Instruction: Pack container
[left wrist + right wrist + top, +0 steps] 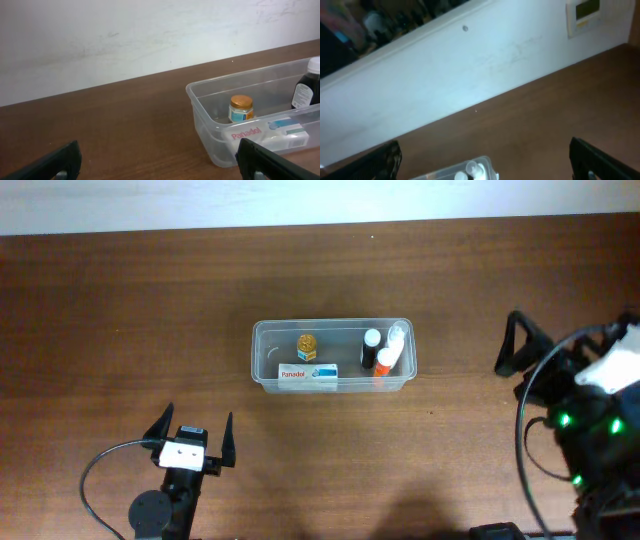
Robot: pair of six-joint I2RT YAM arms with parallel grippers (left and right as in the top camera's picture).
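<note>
Judging the container (pixel 270 345) at table centre fully packed with box (pixel 307 374), jar (pixel 307 344) and bottles (pixel 372 350), left gripper (pixel 200 412) at its 7 o'clock and right gripper (pixel 570 330) at its 3 o'clock both spread and empty, steer clear of the rim.

Likely a robot lab: bare wooden table (pixel 120 300), plain white wall (pixel 125 40), small wall-mounted panel (pixel 585 14).
</note>
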